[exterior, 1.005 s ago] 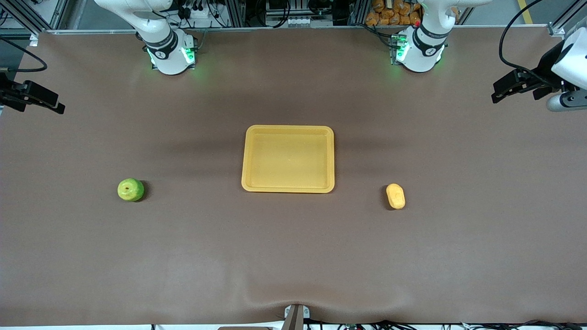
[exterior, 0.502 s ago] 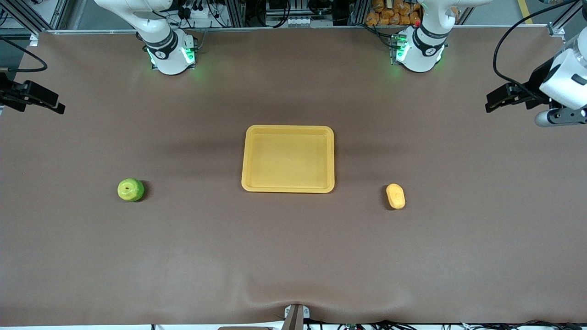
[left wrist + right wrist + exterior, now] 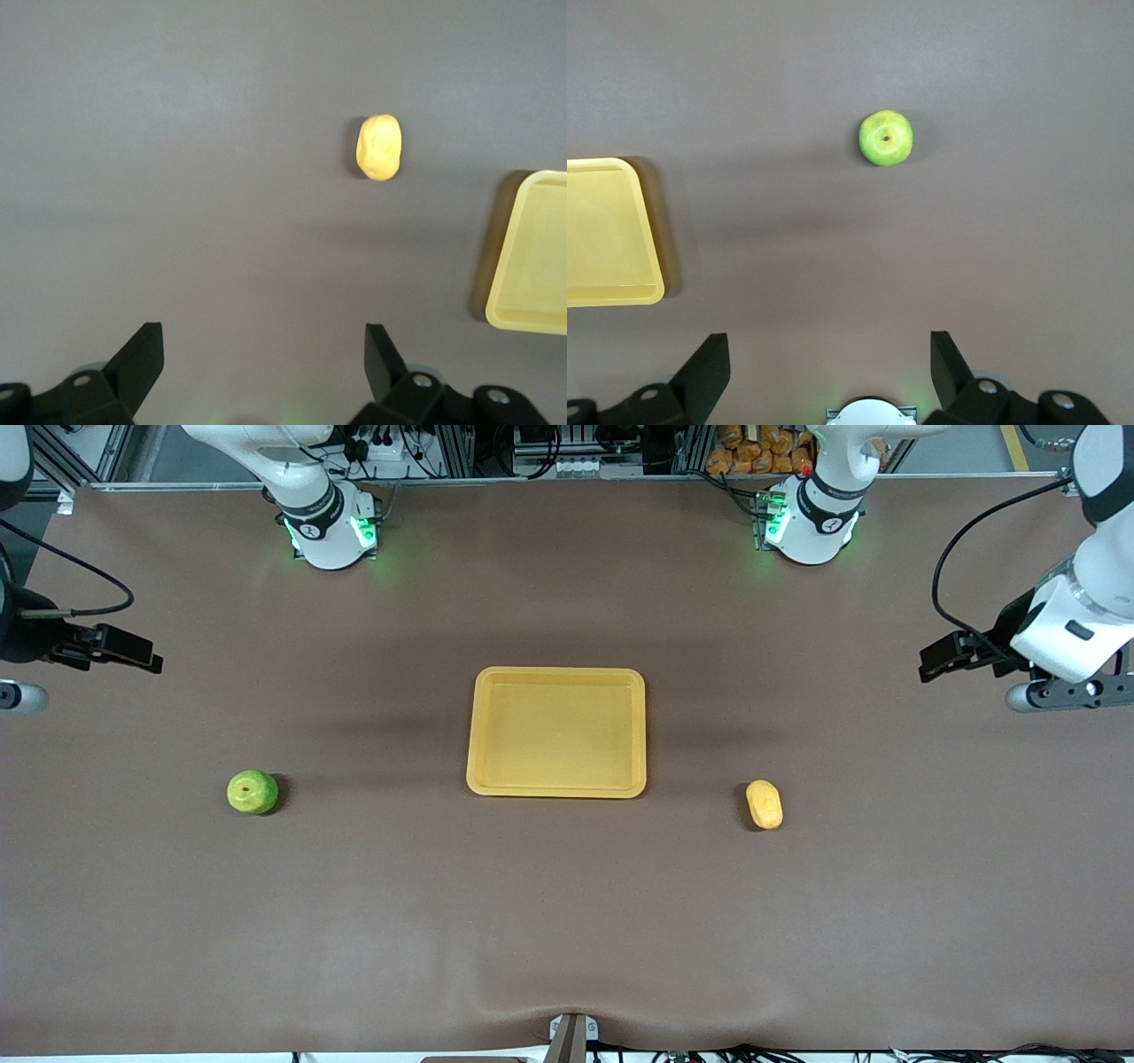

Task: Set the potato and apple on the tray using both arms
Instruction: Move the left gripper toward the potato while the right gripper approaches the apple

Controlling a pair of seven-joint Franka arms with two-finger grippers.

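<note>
The yellow-orange tray (image 3: 556,788) lies empty at the table's middle. The green apple (image 3: 252,792) sits on the mat toward the right arm's end. The oblong yellow potato (image 3: 764,804) sits toward the left arm's end. My left gripper (image 3: 930,666) is open and empty, in the air over bare mat at its end of the table. Its wrist view shows the potato (image 3: 380,147), the tray's corner (image 3: 532,257) and the gripper (image 3: 263,354). My right gripper (image 3: 146,662) is open and empty over bare mat at its end. Its wrist view shows the apple (image 3: 886,138), the tray (image 3: 607,235) and the gripper (image 3: 830,359).
The arm bases (image 3: 330,531) (image 3: 811,527) stand at the table's back edge. A small bracket (image 3: 571,1036) sits at the front edge. Brown mat covers the table.
Both grippers have moved in from the table's ends toward the fruits and lower in the front view. The apple, potato and tray have not moved.
</note>
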